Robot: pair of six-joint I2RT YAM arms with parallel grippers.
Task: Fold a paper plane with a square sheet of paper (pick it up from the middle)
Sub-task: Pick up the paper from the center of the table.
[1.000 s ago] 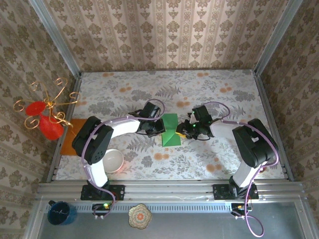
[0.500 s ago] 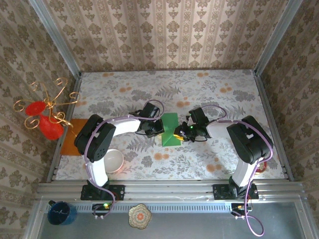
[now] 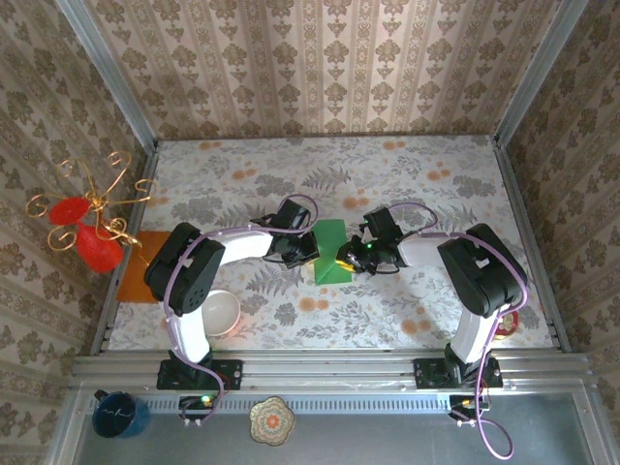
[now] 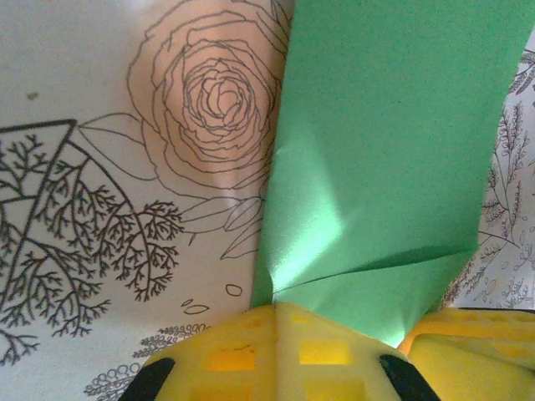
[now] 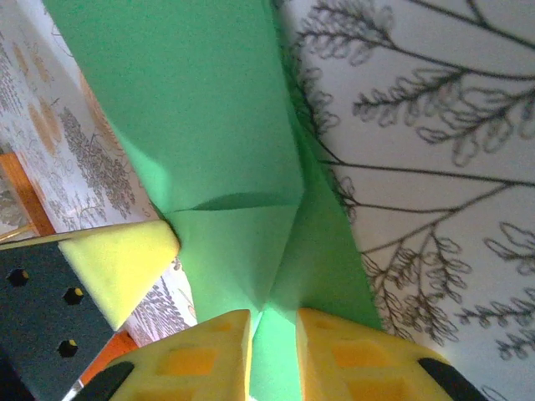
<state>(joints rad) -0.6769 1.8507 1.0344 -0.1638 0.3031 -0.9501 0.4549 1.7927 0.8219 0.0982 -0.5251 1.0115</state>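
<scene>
Comparing the overhead views across the last second, the right gripper point(image 3: 351, 259) is seen to have been carried a little towards 9 o'clock, onto the near right part of the square sheet of paper point(image 3: 329, 240), and its jaws have been drawn in. In the right wrist view its yellow pads point(image 5: 359, 359) are now nearly together, with green paper seen in the gap between them. More of the raised triangular flap at the sheet's 5 o'clock corner is covered by the gripper than before.

The left gripper point(image 3: 302, 249) has hardly been moved. It is kept at the sheet's 9 o'clock edge with its fingers pressed together, and in the left wrist view the folded edge is seen running in between the pads point(image 4: 276, 351).

The sheet is lying in the middle of the table point(image 3: 417, 184), its far part flat and its near part creased and lifted. From this it is judged that a corner fold is being set, one side anchored and the other pressed, and that several folds remain. A tear or a skewed crease could be caused if either gripper is pulled.
</scene>
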